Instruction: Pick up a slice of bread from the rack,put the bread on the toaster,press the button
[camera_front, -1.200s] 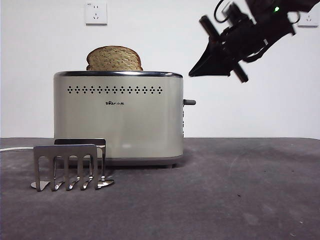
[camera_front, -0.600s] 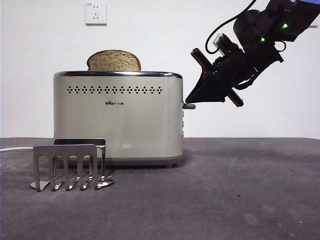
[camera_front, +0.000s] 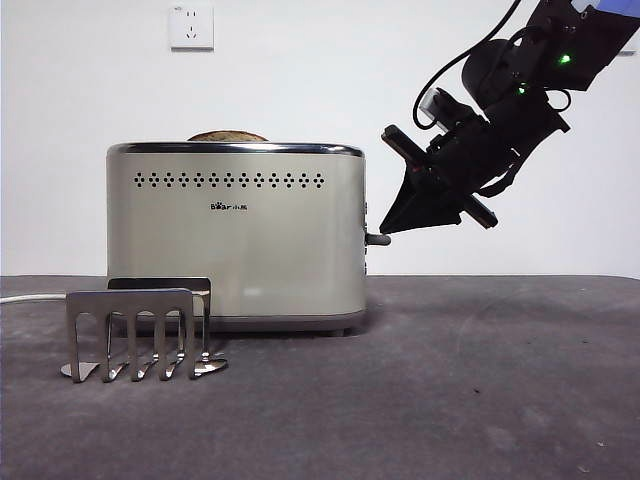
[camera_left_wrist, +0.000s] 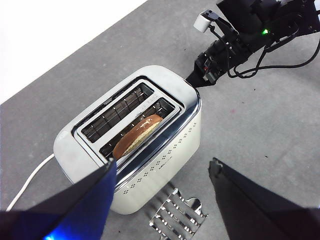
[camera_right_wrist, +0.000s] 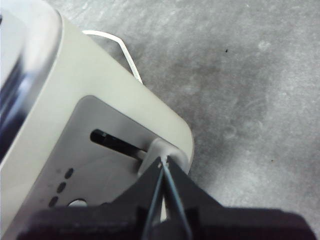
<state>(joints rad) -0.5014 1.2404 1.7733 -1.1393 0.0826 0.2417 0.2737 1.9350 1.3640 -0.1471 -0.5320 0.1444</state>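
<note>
In the front view you have the toaster (camera_front: 236, 235) left of centre, and only the domed crust of the slice of bread (camera_front: 228, 136) shows above its chrome rim; the rest sits down in the slot. The rack (camera_front: 138, 332) stands at lower left, in front of the toaster's near corner, with nothing between its prongs. The right gripper (camera_front: 385, 229) comes in from the upper right, its dark tip touching the grey side lever (camera_front: 377, 239), which sits about halfway down the toaster's right side. A wall socket (camera_front: 191, 26) is at upper left.

In the left wrist view you look down on the toaster (camera_left_wrist: 170, 140) in mid-frame. It has two slots: the slice of bread (camera_left_wrist: 136, 135) stands in the one nearer the perforated side, and the other holds nothing. The rack (camera_left_wrist: 176, 218) lies at the bottom centre. The left gripper (camera_left_wrist: 162, 172) hangs above, jaws spread wide, gripping nothing. The right gripper (camera_left_wrist: 195, 78) shows at upper right against the toaster's end.

In the right wrist view your right gripper (camera_right_wrist: 163, 163) has its jaws pressed together, and the tips rest on the side lever (camera_right_wrist: 162, 151) at lower centre. A white cord (camera_right_wrist: 125, 52) runs along the table (camera_right_wrist: 240, 85) at upper left.
</note>
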